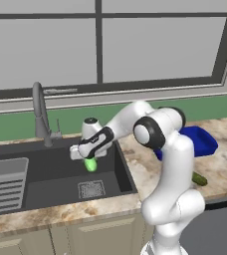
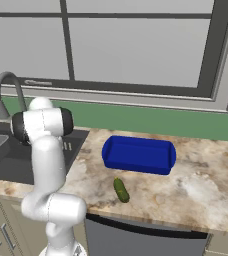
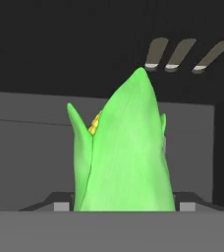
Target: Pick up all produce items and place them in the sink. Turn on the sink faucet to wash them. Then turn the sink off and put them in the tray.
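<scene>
Corn (image 1: pixel 90 164) is sitting in our gripper (image 1: pixel 89 158) at the centre left of the left base view, its lime-green husk hanging just below the hand and over the sink (image 1: pixel 56 172). In the hand view we are looking along the husk (image 3: pixel 126 157): it is rising from between the fingertips, its pointed end aimed at the basin's far wall, with a few yellow kernels peeping out on its left side. The jaws are standing fairly wide and clamping the corn between them.

We are judging this as the moment before release. The husk is tapered and smooth, so it may be slipping in the grip, and a drop from this height could send it rolling toward the drain grate (image 1: pixel 91 189) or the ribbed rack (image 1: pixel 6 187) at the lower left, where picking it up again would be awkward. The faucet (image 1: pixel 40 112) is standing near, at the upper left of the basin, and a careless swing of the hand could be clipping it or its lever.

The darker vegetable (image 2: pixel 121 190) is lying on the counter (image 2: pixel 201 185) at the lower centre of the right base view, near the blue tray (image 2: pixel 138 155) but apart from it. We are not forgetting it.
</scene>
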You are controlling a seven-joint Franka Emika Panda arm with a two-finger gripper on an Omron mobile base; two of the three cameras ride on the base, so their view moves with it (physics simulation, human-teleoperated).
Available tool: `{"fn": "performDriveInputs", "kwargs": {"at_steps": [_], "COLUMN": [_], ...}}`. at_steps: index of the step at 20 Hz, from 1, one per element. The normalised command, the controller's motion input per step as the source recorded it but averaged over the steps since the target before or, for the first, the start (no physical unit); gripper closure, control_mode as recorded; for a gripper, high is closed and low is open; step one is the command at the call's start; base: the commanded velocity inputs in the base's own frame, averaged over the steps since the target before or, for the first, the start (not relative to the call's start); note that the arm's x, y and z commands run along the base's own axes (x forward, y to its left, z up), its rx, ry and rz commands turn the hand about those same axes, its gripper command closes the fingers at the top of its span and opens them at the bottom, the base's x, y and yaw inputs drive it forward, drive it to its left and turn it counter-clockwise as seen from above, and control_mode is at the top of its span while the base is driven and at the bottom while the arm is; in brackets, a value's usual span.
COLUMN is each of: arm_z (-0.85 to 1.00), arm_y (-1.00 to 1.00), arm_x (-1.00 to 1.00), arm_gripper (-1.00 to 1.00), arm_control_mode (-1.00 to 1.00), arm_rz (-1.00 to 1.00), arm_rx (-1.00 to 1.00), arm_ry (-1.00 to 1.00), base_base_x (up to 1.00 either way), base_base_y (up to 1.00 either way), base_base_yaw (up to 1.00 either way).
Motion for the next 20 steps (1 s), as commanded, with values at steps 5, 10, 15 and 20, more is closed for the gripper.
{"fn": "performDriveInputs", "kwargs": {"at_steps": [5, 10, 15, 20], "arm_z": [-0.50, -0.52, -0.48, -0.41], "arm_y": [0.11, 0.09, 0.07, 0.08], "arm_x": [0.07, 0.01, 0.04, 0.08], "arm_gripper": [1.00, 1.00, 1.00, 1.00], "arm_control_mode": [-1.00, -1.00, -1.00, -1.00], "arm_rz": [-0.04, -0.06, -0.08, -0.08], "arm_rx": [0.00, 0.00, -0.01, -0.03], "arm_ry": [0.00, 0.00, 0.00, 0.00], "base_base_x": [0.00, 0.00, 0.00, 0.00], "base_base_y": [0.00, 0.00, 0.00, 0.00], "base_base_yaw": [0.00, 0.00, 0.00, 0.00]}}
